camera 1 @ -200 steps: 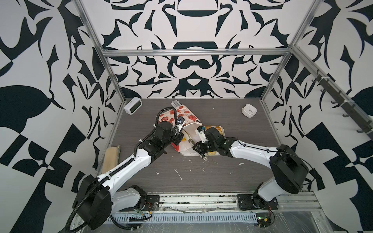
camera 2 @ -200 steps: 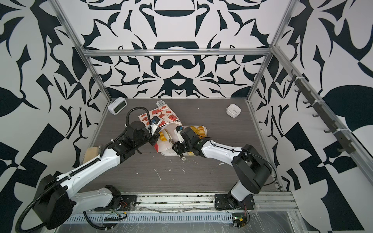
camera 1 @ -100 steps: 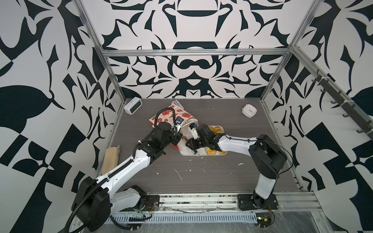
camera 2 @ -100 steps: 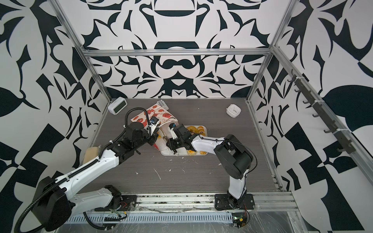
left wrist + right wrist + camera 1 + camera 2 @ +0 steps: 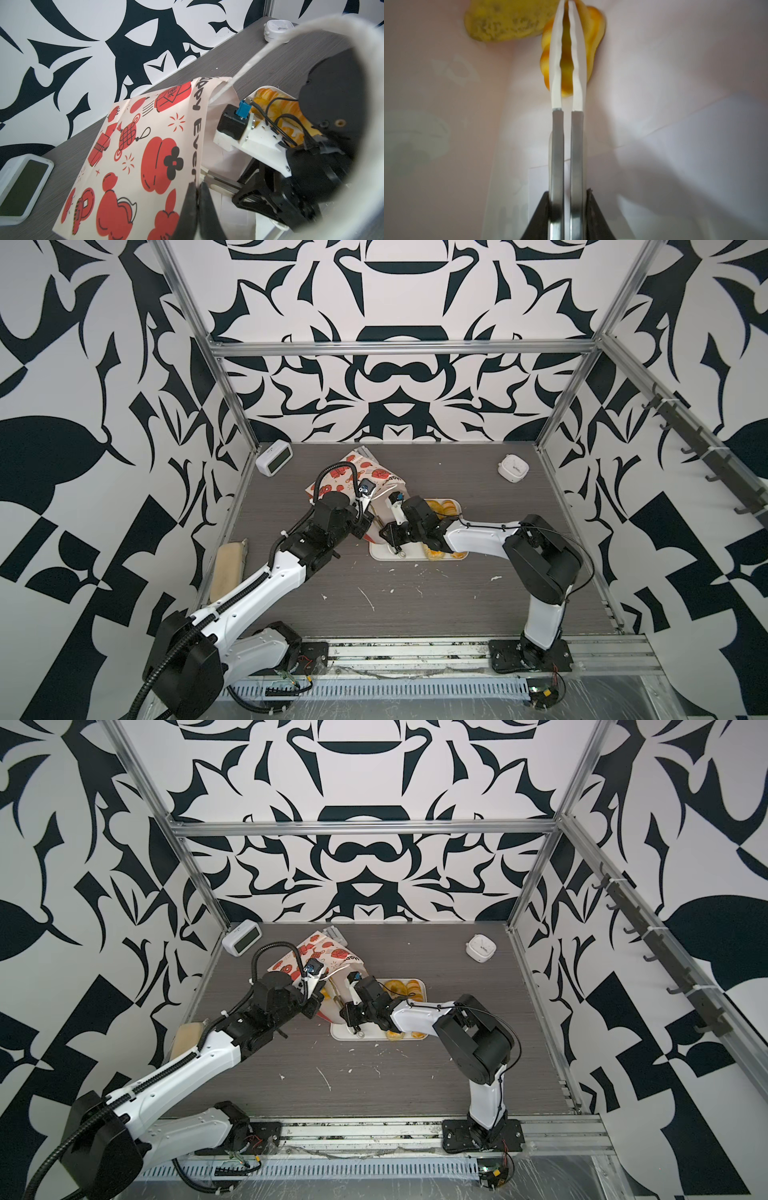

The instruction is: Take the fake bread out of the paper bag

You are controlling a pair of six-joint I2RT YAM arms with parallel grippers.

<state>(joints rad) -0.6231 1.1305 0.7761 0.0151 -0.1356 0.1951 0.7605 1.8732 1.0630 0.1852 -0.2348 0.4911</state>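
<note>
Peering down the right wrist view, we count two pieces of fake bread deep inside the paper bag (image 5: 675, 83): a twisted pastry (image 5: 593, 31), its long axis in line with the tongs (image 5: 557, 145), and a rough yellow pastry (image 5: 502, 20) beside it; the white tong tips lie over the twisted one, nearly together, though we cannot tell whether they grip it; the right end effector (image 5: 568, 197) is clamped on the tongs' metal arms.

In both top views the bag lies on its side on the counter (image 5: 415, 614), base toward the back wall, mouth toward the white tray (image 5: 409, 555); more pastries (image 5: 442, 506) sit there, too hidden by the arm to count; the left wrist view alone shows the left end effector (image 5: 197, 186) pinched together on the bag's rim; one clock (image 5: 274, 457), one small white device (image 5: 514, 467) and one beige block (image 5: 227, 572) stand well apart.
</note>
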